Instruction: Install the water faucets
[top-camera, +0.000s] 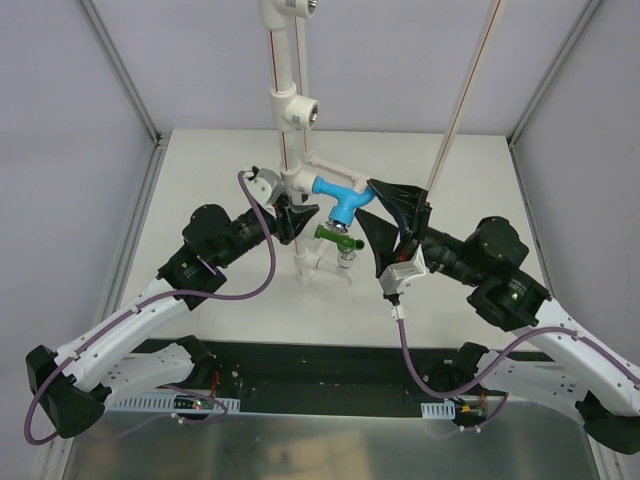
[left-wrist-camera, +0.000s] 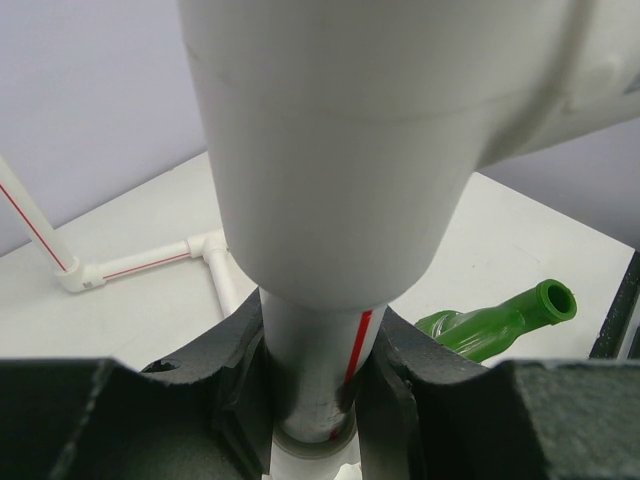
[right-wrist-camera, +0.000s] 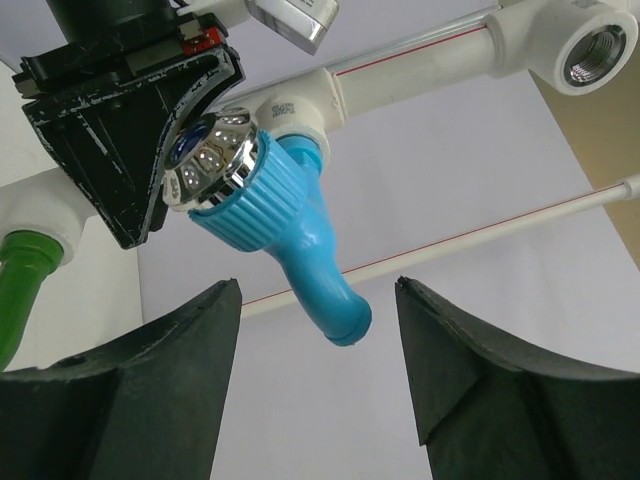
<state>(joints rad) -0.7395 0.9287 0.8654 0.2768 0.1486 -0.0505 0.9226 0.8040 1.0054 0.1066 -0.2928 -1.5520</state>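
Right wrist — blue faucet (right-wrist-camera: 285, 210) beyond claw (right-wrist-camera: 315, 290)

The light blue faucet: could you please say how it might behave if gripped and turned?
The light blue faucet looks like rigid moulded plastic, so probably stiff and light. Its ribbed collar should give grip; the shiny silver top may be slippery.

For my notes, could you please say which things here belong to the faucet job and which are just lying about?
Job: blue faucet, green faucet, upright pipe gripped by the left tool, open right tool.
Just about: empty tee socket, purple cables, slanting thin pipe.
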